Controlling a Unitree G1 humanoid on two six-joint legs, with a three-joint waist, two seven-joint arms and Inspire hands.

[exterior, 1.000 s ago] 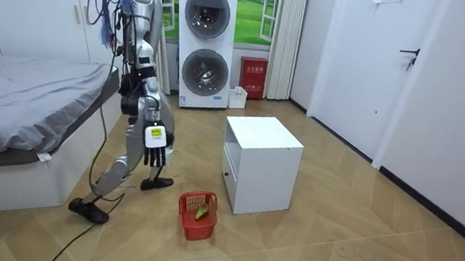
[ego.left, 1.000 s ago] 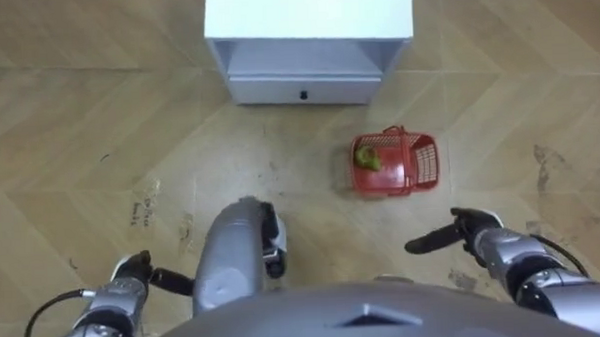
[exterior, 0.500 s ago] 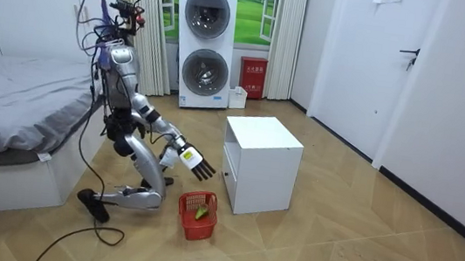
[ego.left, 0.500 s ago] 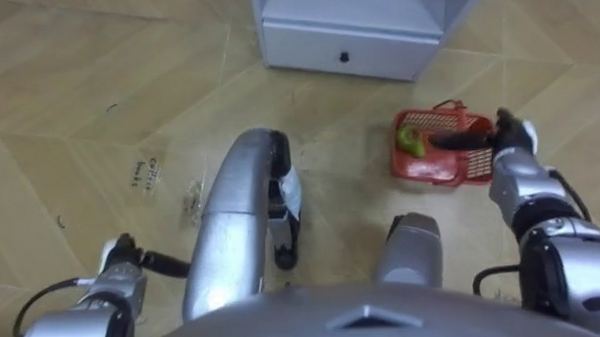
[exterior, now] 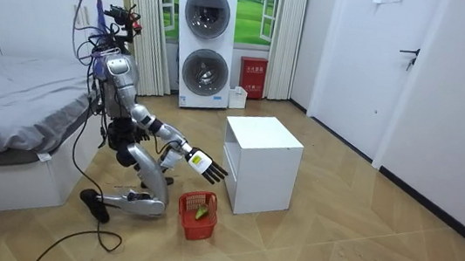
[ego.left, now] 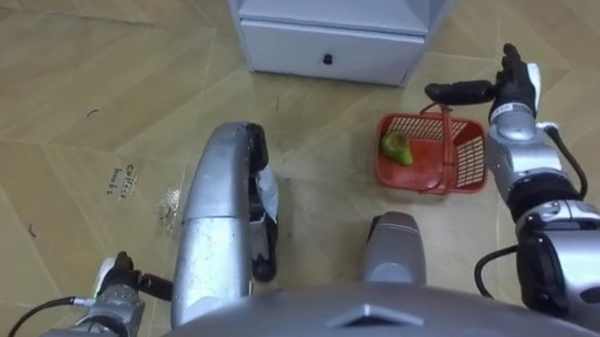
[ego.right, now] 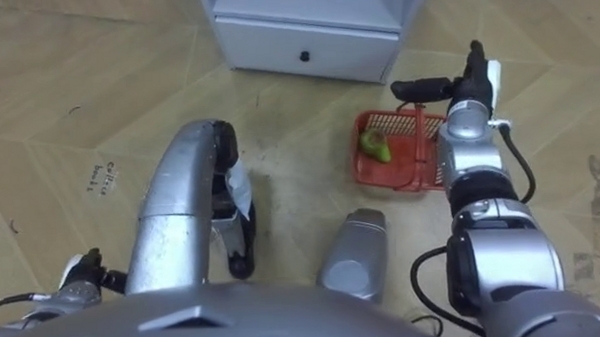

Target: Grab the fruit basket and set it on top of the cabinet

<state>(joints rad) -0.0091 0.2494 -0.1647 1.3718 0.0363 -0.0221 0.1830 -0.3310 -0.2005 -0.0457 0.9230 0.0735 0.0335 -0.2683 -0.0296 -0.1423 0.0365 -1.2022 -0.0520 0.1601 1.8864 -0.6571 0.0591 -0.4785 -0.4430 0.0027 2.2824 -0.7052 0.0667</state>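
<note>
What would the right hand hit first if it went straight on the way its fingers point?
Probably the floor to the right of the white cabinet: the right hand hangs open above the red basket, fingers aimed past the cabinet's right side, though depth is unclear.

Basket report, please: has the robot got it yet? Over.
Right hand open, over basket, not touching. Left hand low, idle. Basket on floor, green fruit inside. Nothing in the way.
</note>
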